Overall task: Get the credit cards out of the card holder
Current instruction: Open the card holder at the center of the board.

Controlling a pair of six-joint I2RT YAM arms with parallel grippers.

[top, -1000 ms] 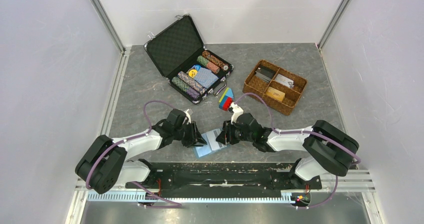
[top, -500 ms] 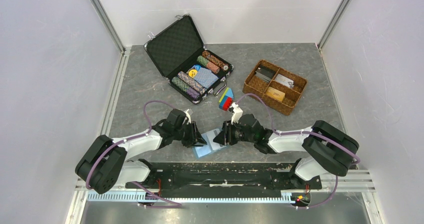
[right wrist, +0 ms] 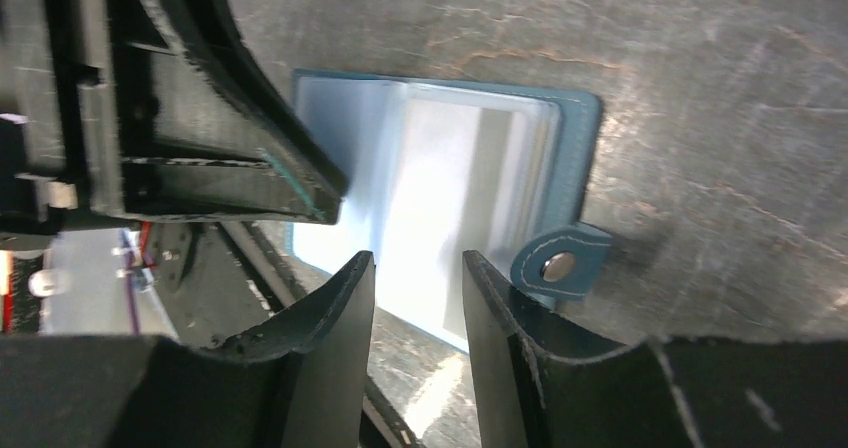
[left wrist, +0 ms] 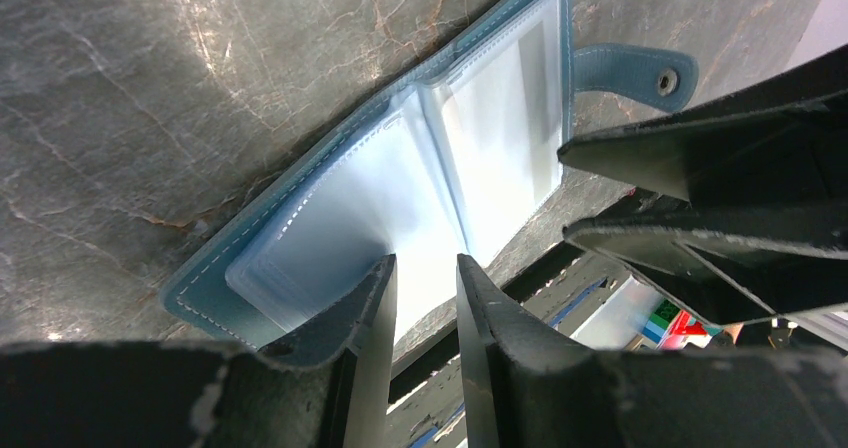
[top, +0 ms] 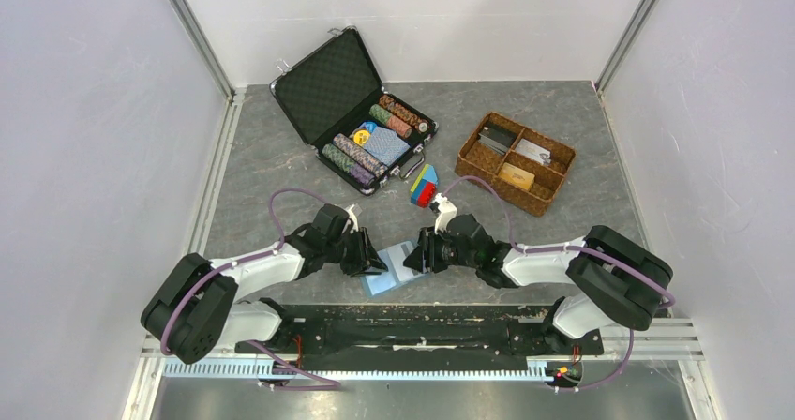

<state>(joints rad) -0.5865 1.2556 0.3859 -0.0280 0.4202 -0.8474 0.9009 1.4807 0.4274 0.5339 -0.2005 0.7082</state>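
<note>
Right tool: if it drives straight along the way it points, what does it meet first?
Most likely the open card holder: the right tool aims at its clear sleeves, beside the snap tab. How close it already is can't be told from this view.

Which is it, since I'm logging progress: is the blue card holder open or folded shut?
Open. The card holder lies spread flat on the table, clear inner sleeves facing up, its unfastened snap tab sticking out sideways.

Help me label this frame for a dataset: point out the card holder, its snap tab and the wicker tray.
card holder (left wrist: pixel 400 198), left wrist view, clear inner pockets.
snap tab (right wrist: pixel 558 264), right wrist view, its metal stud.
wicker tray (top: pixel 559 187), top external view, right-hand wall.
</note>
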